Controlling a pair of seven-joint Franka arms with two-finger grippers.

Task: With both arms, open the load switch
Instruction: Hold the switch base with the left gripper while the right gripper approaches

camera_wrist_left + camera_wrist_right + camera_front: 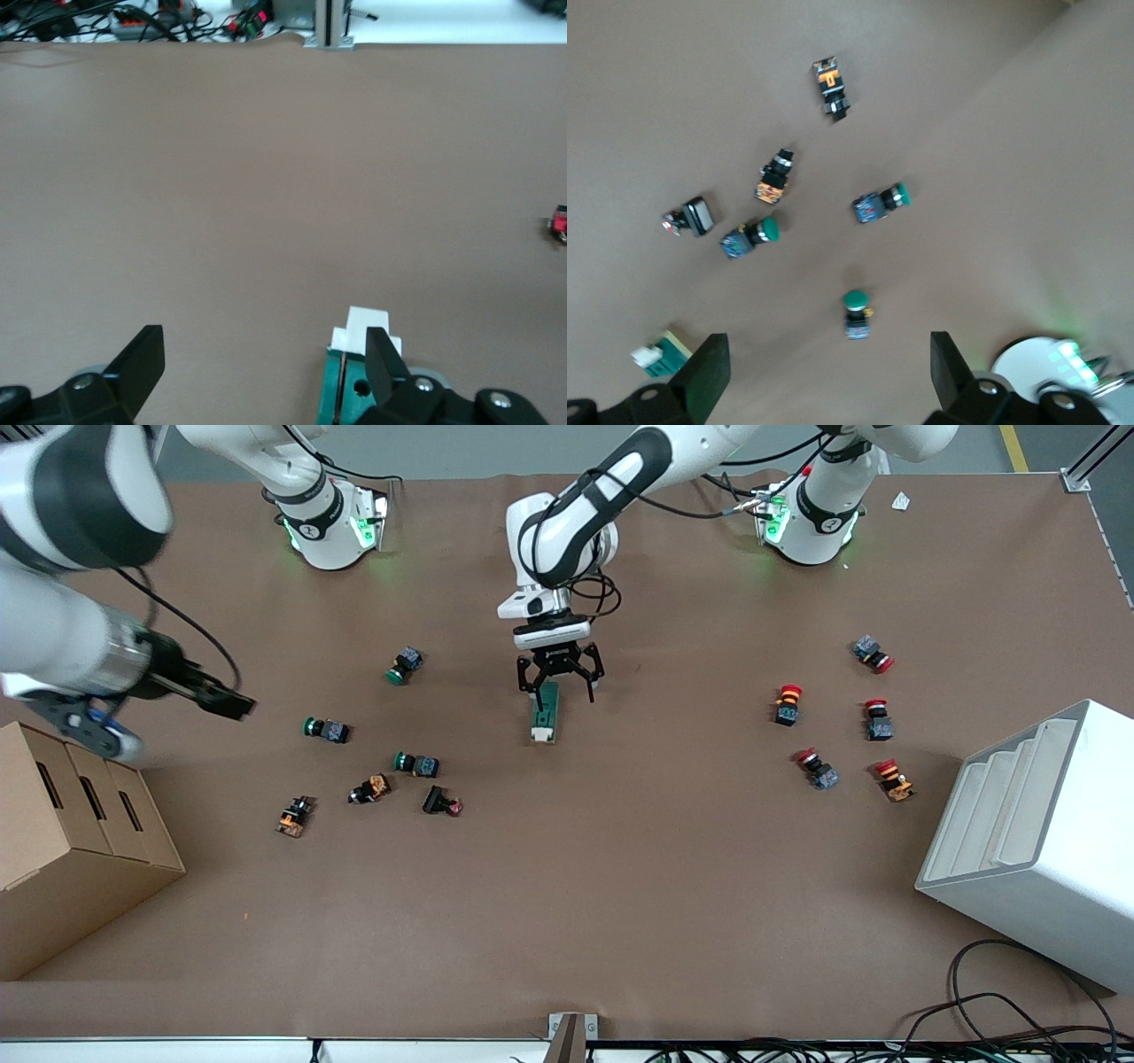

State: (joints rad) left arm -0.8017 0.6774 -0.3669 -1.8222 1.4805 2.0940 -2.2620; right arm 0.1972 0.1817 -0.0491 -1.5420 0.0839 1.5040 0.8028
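The load switch [545, 713] is a dark green block with a white lever end, lying flat at the table's middle. My left gripper [559, 682] hangs low over the switch's end that lies farther from the front camera, and it is open. In the left wrist view the load switch [353, 376] sits right by one finger [383, 354], not centred in the left gripper [263, 363]. My right gripper [232, 706] is up in the air over the table toward the right arm's end, open and empty. The right wrist view shows the right gripper [828, 367] wide open and the load switch [663, 354] far off.
Green and orange push buttons [416, 763] lie scattered between the switch and the cardboard box [71, 841]. Red push buttons [833, 717] lie toward the left arm's end, beside a white stepped bin [1036, 833]. Cables [1019, 1019] trail along the front edge.
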